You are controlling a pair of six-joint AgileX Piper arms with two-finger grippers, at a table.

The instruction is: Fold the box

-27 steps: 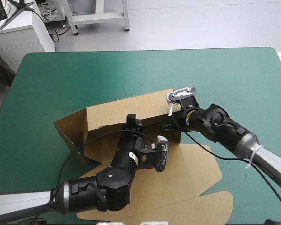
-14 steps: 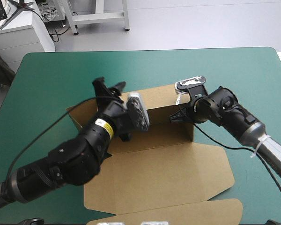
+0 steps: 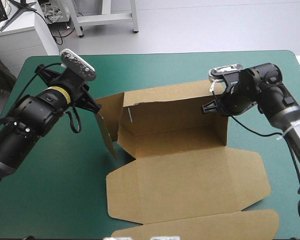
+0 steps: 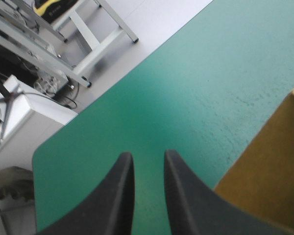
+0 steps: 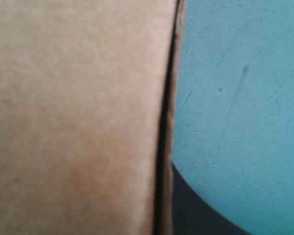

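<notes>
The brown box [image 3: 175, 117] lies mid-table with its long back wall raised, a loose end flap [image 3: 106, 125] standing at its left, and the lid [image 3: 190, 185] flat toward the near edge. My right gripper [image 3: 208, 108] is at the wall's right end, shut on the box. In the right wrist view the board [image 5: 78, 117] fills most of the picture, with one black finger [image 5: 206, 218] tight against its edge and the other hidden behind it. My left gripper [image 3: 93, 107] hovers just left of the flap. It is all but shut [image 4: 146, 157] on nothing, with a corner of the box [image 4: 269, 171] beside it.
Bare teal-green cover [image 3: 190, 70] stretches beyond the box to the far edge and down the left side [image 3: 50, 190]. The lid's tuck flap [image 3: 200, 227] reaches close to the near edge. The table's far left corner [image 4: 44, 152] lies ahead of the left gripper.
The left arm came out of the box and swung back to the far left. The box slid right and farther away with the right gripper, and its left flap now stands free.
</notes>
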